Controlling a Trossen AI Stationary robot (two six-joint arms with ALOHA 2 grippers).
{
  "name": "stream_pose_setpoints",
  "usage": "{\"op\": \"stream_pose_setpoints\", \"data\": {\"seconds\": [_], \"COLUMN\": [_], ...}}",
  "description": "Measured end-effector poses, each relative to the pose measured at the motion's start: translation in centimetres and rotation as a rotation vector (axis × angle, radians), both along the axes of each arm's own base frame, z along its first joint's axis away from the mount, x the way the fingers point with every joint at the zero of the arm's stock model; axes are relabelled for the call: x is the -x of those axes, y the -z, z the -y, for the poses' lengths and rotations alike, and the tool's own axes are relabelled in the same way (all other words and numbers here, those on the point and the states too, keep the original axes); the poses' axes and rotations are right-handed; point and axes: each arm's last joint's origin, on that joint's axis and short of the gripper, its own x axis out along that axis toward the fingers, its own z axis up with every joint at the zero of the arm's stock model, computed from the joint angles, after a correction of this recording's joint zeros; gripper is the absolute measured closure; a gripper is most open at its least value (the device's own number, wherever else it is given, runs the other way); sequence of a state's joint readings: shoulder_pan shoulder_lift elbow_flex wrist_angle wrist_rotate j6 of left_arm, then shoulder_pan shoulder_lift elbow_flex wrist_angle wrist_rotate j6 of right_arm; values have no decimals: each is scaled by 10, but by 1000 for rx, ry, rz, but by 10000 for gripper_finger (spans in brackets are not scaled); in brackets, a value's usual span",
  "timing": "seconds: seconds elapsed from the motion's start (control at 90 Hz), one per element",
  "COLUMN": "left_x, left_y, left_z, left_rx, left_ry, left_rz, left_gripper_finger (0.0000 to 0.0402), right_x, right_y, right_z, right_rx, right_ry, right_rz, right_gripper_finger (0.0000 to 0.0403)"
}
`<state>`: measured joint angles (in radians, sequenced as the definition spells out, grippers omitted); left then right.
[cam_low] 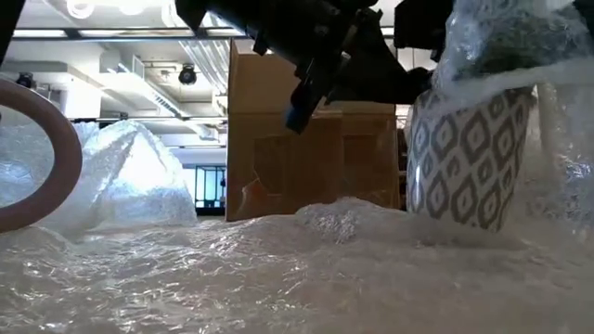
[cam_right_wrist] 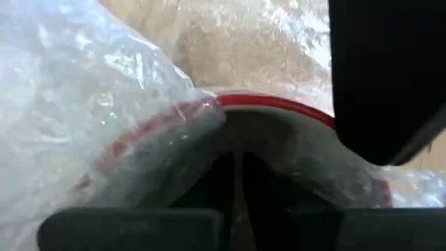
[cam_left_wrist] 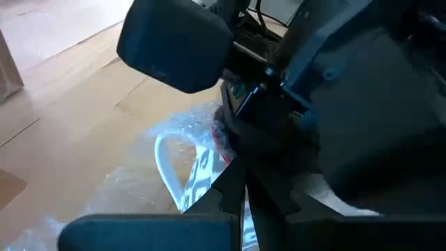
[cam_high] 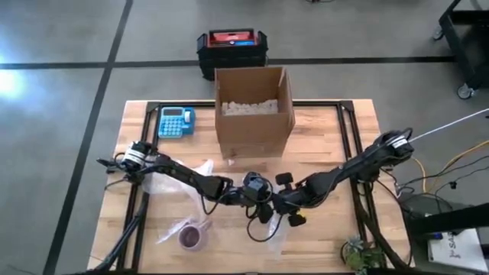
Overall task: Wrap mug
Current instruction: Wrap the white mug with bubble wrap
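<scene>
A grey-and-white patterned mug (cam_low: 469, 158) with a red rim (cam_right_wrist: 279, 104) and a white handle (cam_left_wrist: 166, 159) stands upright on a sheet of bubble wrap (cam_low: 278, 269) at the table's middle. Wrap is bunched over its top (cam_low: 492, 37). Both grippers meet above it: my left gripper (cam_high: 256, 198) comes from the left, my right gripper (cam_high: 270, 205) from the right. In the high view they hide the mug. My right gripper's shut fingers (cam_right_wrist: 233, 181) point into the mug's mouth. My left gripper (cam_left_wrist: 240, 199) is shut at the wrap beside the mug. My left gripper is shut on the bubble wrap (cam_left_wrist: 202, 150) close to the mug's rim, coming from the table's left and slanting down. Its own fingers hide the place of contact. My right gripper's shut fingers reach from above into the mug's mouth, against the wrap folded over the rim (cam_right_wrist: 160, 132). What the fingertips touch is hidden.
A second mug with a pinkish rim (cam_high: 192, 235) stands on the wrap near the front left. An open cardboard box (cam_high: 254, 111) stands behind the grippers, a blue calculator (cam_high: 176, 122) to its left. A small plant (cam_high: 359, 256) sits at the front right.
</scene>
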<state>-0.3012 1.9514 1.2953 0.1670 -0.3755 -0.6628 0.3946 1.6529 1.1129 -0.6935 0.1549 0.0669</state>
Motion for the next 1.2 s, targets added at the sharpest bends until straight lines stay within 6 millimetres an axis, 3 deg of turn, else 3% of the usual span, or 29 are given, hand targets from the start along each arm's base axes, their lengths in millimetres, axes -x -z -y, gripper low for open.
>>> {"op": "stream_pose_setpoints", "data": {"seconds": [0.178,0.411,0.644,0.822,1.0,1.1,1.2], "left_x": [1,1,1,0,0,1,0], "left_y": [1,1,1,1,0,2,2], "left_z": [0,0,0,0,0,0,0], "left_rx": [-4,-3,-3,-2,1,-3,-3], "left_ry": [1,2,2,2,2,2,2], "left_rz": [-14,-14,-13,-11,-1,-14,-16], "left_gripper_finger": [402,402,402,402,402,402,402], "right_x": [2,19,21,13,3,1,-3], "right_y": [-49,-82,-51,-13,12,16,7], "right_z": [-2,0,-14,1,4,1,-2], "right_rx": [-41,-156,-275,-44,-12,-28,-38], "right_ry": [-7,5,-42,52,46,13,-10], "right_rz": [99,171,135,100,38,-24,-37], "right_gripper_finger": [384,384,384,384,385,385,384]}}
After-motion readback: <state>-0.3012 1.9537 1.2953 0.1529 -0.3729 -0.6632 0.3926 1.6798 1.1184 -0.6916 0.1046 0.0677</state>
